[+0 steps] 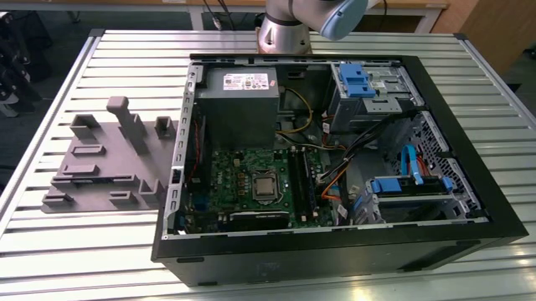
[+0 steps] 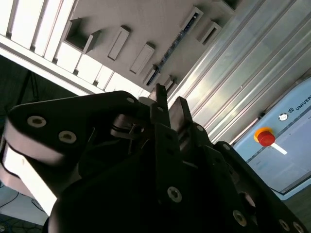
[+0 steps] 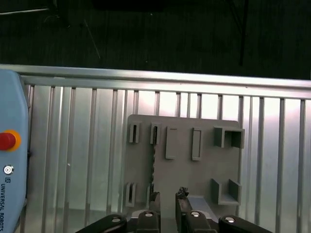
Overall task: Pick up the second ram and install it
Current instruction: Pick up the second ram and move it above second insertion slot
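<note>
Found gripper (image 3: 168, 206) narrowly parted, empty. Located second ram (image 3: 152, 160) edge-up in grey fixture (image 3: 189, 174) just ahead, in line with one finger (image 3: 155, 201), not the gap. Likely hazard: finger striking board edge.

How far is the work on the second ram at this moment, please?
Done: nothing of this step shows. The second ram stands on edge in the grey fixture. In hand: the gripper is open and empty, pointed at the fixture near that stick. Left: it is not yet grasped, nor seated in the motherboard's memory slots inside the open case.
</note>
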Available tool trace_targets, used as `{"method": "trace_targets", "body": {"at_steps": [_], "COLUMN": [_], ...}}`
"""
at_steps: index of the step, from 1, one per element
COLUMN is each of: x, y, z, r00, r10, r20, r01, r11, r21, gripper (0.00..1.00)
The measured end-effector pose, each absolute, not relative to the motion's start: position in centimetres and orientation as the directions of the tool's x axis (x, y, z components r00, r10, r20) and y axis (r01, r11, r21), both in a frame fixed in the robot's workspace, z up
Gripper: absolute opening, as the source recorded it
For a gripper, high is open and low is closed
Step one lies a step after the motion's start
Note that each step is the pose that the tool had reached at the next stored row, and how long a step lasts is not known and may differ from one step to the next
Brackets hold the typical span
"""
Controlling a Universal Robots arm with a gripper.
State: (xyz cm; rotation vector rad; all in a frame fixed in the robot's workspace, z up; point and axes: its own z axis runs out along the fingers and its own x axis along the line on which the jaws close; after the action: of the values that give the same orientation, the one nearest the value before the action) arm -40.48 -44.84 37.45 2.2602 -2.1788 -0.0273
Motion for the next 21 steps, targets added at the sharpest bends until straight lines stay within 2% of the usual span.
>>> {"method": "trace_targets", "body": {"at_steps": [1,2,4,5,21], "x": [-40.5,-40.5,-40.5,-40.5,-40.5], "y": [-44.8,-44.8,-44.8,-44.8,-44.8], "z": [37.4,37.4,37.1,37.0,34.9], "r00": [0.037,0.037,0.037,0.037,0.028], "r10": [-0.999,-0.999,-0.999,-0.999,-1.0], "r20": [-0.011,-0.011,-0.011,-0.011,-0.011], "r01": [-0.999,-0.999,-0.999,-0.999,-1.0], "r11": [-0.037,-0.037,-0.037,-0.037,-0.028], "r21": [0.014,0.013,0.013,0.013,0.011], "gripper": [0.23,0.35,0.35,0.41,0.41]}}
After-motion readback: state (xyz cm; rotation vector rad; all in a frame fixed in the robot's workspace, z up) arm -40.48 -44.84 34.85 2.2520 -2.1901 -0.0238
